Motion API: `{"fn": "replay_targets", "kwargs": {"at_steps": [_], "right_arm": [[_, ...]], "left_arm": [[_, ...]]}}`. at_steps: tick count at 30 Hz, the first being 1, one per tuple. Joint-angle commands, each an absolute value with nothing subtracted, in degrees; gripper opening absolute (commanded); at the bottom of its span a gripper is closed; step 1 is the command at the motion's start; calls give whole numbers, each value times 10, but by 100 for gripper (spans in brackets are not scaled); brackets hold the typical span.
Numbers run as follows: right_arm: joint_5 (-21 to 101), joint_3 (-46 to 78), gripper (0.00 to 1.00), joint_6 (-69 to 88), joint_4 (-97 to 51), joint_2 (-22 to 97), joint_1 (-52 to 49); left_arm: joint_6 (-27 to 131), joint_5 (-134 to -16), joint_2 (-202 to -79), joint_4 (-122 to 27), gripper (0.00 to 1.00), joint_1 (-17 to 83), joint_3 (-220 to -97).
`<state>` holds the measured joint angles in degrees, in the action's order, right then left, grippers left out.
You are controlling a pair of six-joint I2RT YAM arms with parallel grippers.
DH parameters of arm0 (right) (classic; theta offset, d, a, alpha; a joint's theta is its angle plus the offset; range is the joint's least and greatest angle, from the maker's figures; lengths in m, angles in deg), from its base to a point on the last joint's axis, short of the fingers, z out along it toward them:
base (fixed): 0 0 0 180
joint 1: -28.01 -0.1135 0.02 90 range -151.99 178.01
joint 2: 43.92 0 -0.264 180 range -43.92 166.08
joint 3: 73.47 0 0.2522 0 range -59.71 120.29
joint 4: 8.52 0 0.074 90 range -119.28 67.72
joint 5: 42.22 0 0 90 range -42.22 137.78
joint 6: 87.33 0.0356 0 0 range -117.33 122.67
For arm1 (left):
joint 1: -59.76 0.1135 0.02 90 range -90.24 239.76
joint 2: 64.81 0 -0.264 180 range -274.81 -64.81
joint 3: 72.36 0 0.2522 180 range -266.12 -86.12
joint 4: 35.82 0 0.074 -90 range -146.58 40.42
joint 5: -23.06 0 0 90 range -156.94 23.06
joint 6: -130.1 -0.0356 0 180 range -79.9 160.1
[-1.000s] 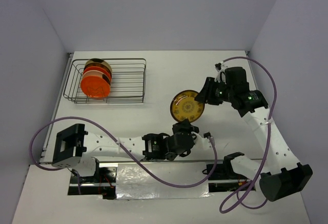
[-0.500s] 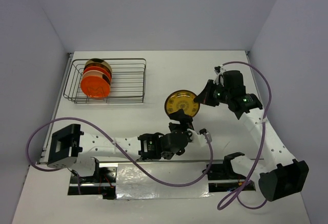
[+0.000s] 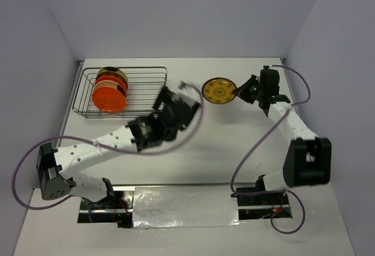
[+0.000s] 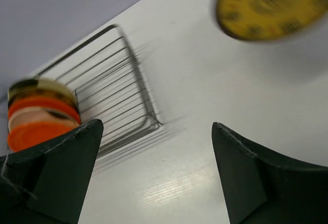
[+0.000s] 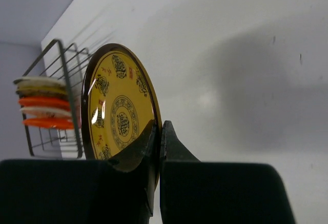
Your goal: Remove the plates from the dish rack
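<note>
A yellow-gold plate [image 3: 218,91] with a dark ringed pattern hangs above the table's far middle. My right gripper [image 3: 237,94] is shut on its rim. In the right wrist view the fingers [image 5: 160,131] pinch the yellow plate [image 5: 120,111] edge-on. Several more plates [image 3: 109,95], orange and beige-gold, stand on edge at the left end of the dark wire dish rack [image 3: 140,70]. My left gripper [image 3: 179,95], blurred, hovers by the rack's right end. It is open [image 4: 156,125] with nothing between its fingers, and its view shows the rack [image 4: 138,80], the stacked plates [image 4: 41,119] and the yellow plate [image 4: 266,6].
The rack sits at the far left corner, close to the left wall. Grey walls close the table on three sides. Purple cables loop from both arms over the near part of the table. The left arm stretches diagonally across the table's middle.
The left gripper opened and let go of the yellow plate, then swung away toward the rack. The right gripper shut on the plate and carried it toward the far side.
</note>
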<state>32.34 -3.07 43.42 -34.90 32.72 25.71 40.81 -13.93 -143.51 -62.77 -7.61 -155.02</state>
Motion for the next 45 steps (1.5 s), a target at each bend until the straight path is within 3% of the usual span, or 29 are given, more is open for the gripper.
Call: {"fn": "replay_targets", "kwargs": {"at_steps": [1, 8, 11, 14, 15, 16, 20, 25, 29, 34, 36, 38, 45], "right_arm": [[316, -20, 0, 461, -198, 433, 266], [291, 44, 0, 455, -109, 576, 276], [280, 64, 6, 447, -120, 617, 276], [273, 67, 26, 435, -120, 629, 276], [277, 67, 45, 428, -128, 632, 275], [285, 73, 51, 425, -138, 634, 273], [320, 105, 57, 407, -242, 652, 262], [475, 80, 68, 448, -379, 573, 261], [501, -29, 69, 441, -318, 439, 231], [335, -109, 69, 375, -280, 359, 166], [325, -135, 69, 356, -276, 338, 132], [308, -161, 69, 340, -276, 306, 116], [316, -204, 69, 327, -273, 243, 107]], "left_arm": [[702, -194, -1399, -876, 99, 97, -1658], [749, -436, -1364, -860, 99, 429, -1661], [757, -494, -1380, -854, 100, 503, -1666], [778, -527, -1391, -838, 99, 551, -1663], [788, -528, -1393, -831, 99, 560, -1660], [796, -537, -1397, -826, 99, 569, -1656], [840, -563, -1415, -819, 99, 620, -1653], [915, -517, -1415, -856, 100, 628, -1653], [1007, -468, -1400, -836, 96, 629, -1612], [1097, -454, -1439, -822, 91, 638, -1613], [1112, -473, -1468, -810, 84, 652, -1620], [1110, -509, -1502, -785, 69, 662, -1631], [1094, -539, -1589, -789, 66, 681, -1677]]}}
